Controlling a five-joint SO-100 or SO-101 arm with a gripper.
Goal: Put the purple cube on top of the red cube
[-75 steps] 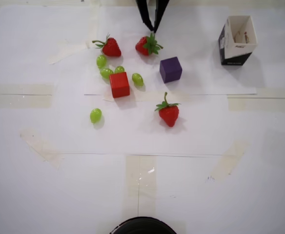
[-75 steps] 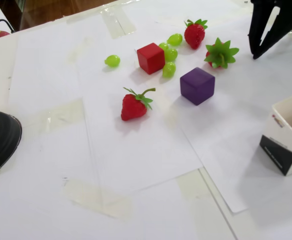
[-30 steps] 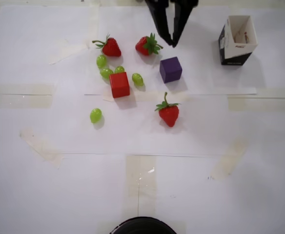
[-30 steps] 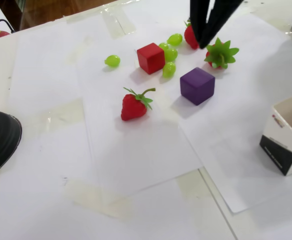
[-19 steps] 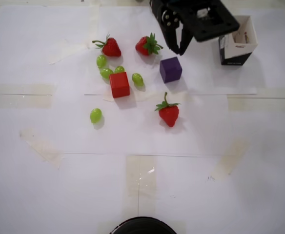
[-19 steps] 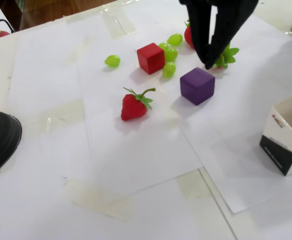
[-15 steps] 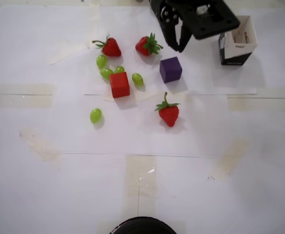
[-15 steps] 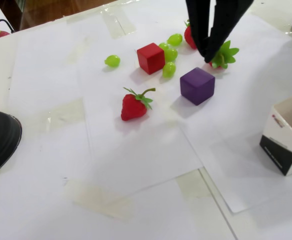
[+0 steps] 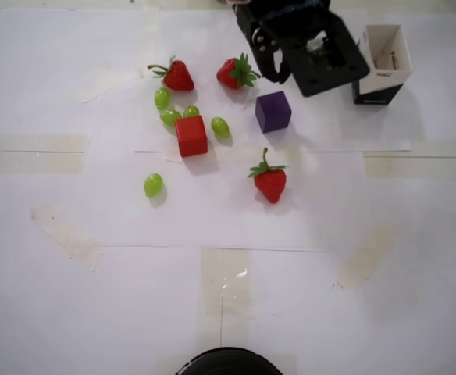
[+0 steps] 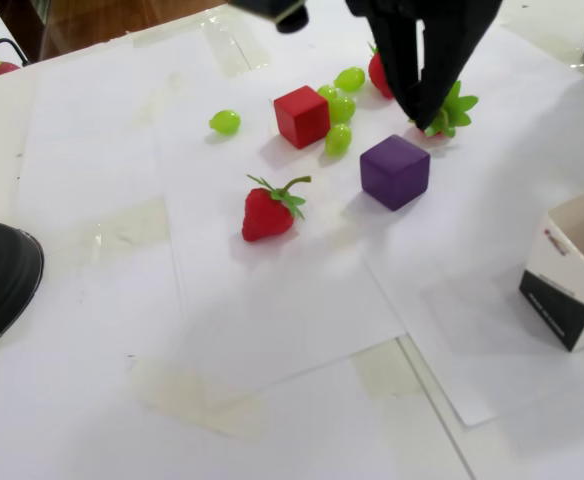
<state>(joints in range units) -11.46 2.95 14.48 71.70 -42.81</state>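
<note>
Meanwhile, the gripper (image 10: 421,118) had swung in over the purple cube (image 10: 395,171).
Its jaws nearly together, nothing grasped; red cube (image 9: 190,135) untouched.

The end effector (image 10: 422,118) now sits lower and further over the desk than before, its black tips close above the purple cube (image 10: 396,171), with the arm's body covering more of the overhead view.

strawberries (image 9: 269,181), green grapes (image 9: 153,185), open carton (image 9: 384,53)
</note>
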